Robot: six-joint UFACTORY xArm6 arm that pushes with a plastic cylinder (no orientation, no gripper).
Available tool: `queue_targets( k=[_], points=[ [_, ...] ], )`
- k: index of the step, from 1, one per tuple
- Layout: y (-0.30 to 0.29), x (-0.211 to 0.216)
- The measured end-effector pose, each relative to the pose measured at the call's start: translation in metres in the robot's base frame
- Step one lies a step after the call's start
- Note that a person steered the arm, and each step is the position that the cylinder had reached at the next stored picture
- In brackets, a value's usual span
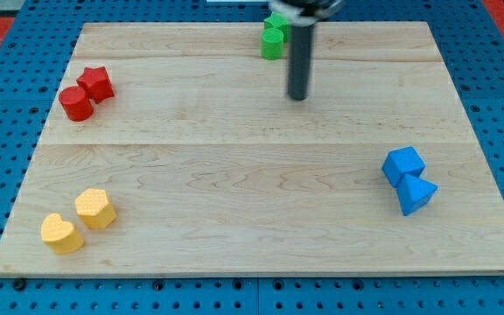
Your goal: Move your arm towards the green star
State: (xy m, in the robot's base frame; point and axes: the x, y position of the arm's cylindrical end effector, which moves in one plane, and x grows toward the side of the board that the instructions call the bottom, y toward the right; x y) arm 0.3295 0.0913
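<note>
Two green blocks sit at the view's top centre: one (272, 45) in front and another (277, 24) behind it, partly hidden by the rod; which is the star I cannot tell. My tip (298, 95) rests on the wooden board (234, 175), a little below and to the right of the green blocks, not touching them.
A red star (96, 83) and a red cylinder (76, 104) sit at the view's left. Two yellow blocks (95, 208) (61, 234) lie at the bottom left. A blue cube (403, 164) and a blue triangle (416, 194) sit at the right.
</note>
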Motion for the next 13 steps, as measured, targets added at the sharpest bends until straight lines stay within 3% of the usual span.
queue_targets(
  k=[2, 3, 13],
  points=[
    [0.113, -0.120],
    [0.109, -0.138],
    [0.129, -0.133]
  ],
)
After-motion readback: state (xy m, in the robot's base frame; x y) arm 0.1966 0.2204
